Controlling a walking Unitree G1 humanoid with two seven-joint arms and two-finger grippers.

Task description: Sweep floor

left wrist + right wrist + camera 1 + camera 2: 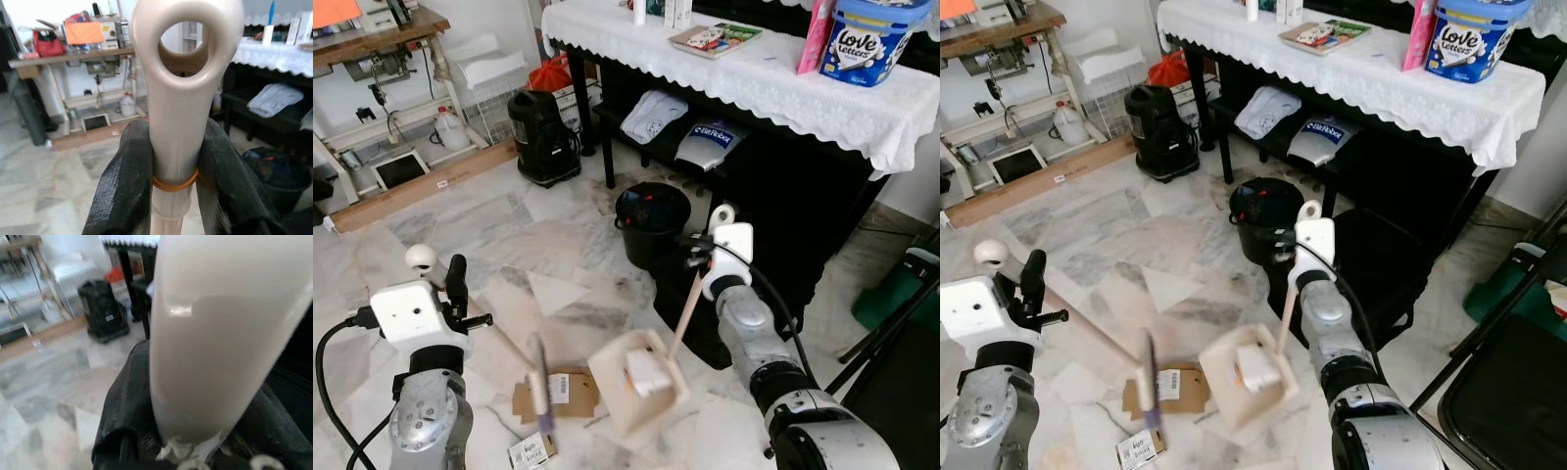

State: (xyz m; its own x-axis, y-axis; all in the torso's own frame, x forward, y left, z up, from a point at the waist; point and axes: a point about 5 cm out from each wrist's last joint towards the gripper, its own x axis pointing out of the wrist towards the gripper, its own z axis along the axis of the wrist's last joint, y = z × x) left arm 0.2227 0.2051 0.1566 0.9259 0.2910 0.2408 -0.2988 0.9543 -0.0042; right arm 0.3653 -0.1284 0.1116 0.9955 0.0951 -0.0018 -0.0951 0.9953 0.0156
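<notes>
My left gripper (450, 284) is shut on the beige broom handle (181, 98), just below its loop end. The broom shaft (509, 345) slants down to the right to a blurred brush head (540, 390) on the floor. My right gripper (702, 258) is shut on the cream stick handle (685, 313) of a cream dustpan (641, 382), which hangs tilted just above the floor beside the brush. A flat brown piece of cardboard (566, 394) lies on the marble floor between brush and dustpan. A small printed carton (530, 451) lies in front of it.
A black bin (652, 217) stands just beyond the dustpan, in front of a long table with a white lace cloth (773, 83). A black vacuum canister (542, 137) sits farther back left. A wooden workbench (372, 39) is at far left, a folding chair frame (891, 323) at right.
</notes>
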